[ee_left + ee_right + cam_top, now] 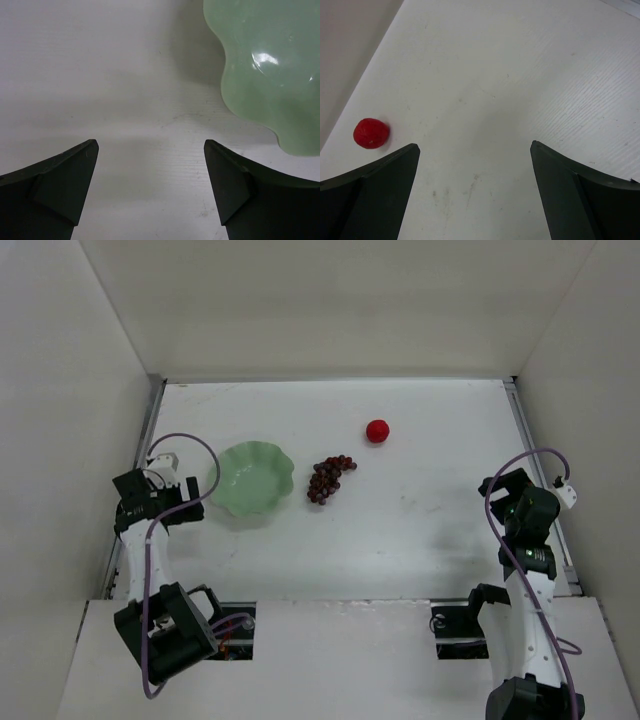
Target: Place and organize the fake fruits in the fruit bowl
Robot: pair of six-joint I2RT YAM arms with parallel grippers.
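The pale mint-green fruit bowl [250,478] with a wavy rim sits left of centre and holds nothing; its rim also shows in the left wrist view [260,65]. The dark grape bunch [328,477] lies just right of the bowl. The small red round fruit [377,430] lies farther back and right; it also shows in the right wrist view [371,133]. My left gripper [190,502] is open and empty, just left of the bowl. My right gripper [497,490] is open and empty at the right side, well apart from the fruits.
White walls enclose the table at the back and both sides. Metal rails run along the left edge [150,430] and right edge [530,450]. The arm bases and cables sit at the near edge.
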